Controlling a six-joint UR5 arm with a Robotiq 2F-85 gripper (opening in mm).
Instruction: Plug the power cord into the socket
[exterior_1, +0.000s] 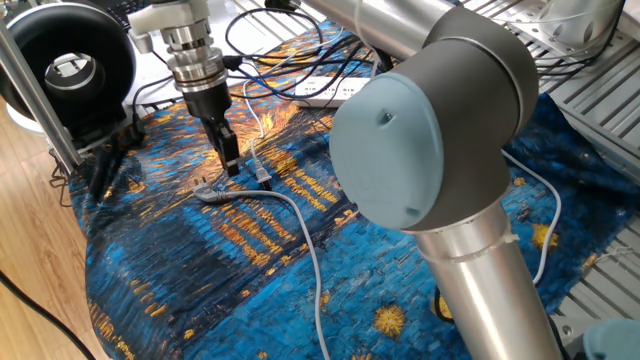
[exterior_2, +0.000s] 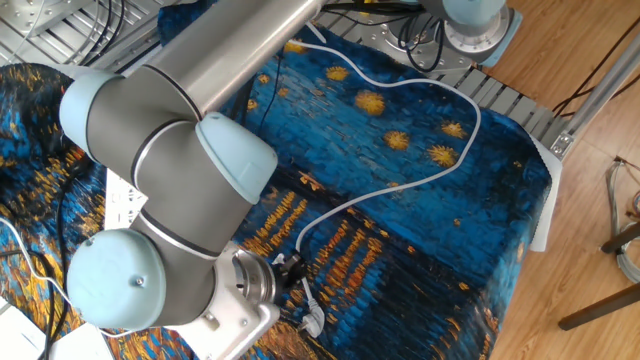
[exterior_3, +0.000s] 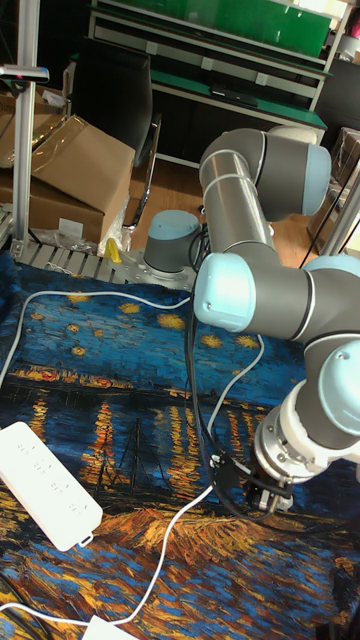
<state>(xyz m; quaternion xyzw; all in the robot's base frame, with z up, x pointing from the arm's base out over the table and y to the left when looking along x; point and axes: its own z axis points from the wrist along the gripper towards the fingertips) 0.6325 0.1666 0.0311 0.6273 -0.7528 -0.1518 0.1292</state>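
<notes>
The power cord (exterior_1: 256, 140) is a thin white cable running down the cloth to its small pale plug (exterior_1: 262, 176), which lies flat. My gripper (exterior_1: 231, 165) hangs just left of that plug, its dark fingers (exterior_1: 226, 145) pointing down, a little above the cloth. The fingers overlap into one bar, so their gap is hidden, and nothing shows between them. In the tall fixed view the gripper (exterior_3: 264, 490) is far right of the socket (exterior_3: 45, 485), a long white power strip. The socket (exterior_2: 122, 192) is partly covered by the arm.
A thicker grey cable (exterior_1: 300, 235) ends in a grey plug (exterior_1: 210, 193) just in front of my gripper. Black cables (exterior_1: 270, 45) loop at the back. A black round device (exterior_1: 70, 65) and a metal post (exterior_1: 35, 90) stand at the left.
</notes>
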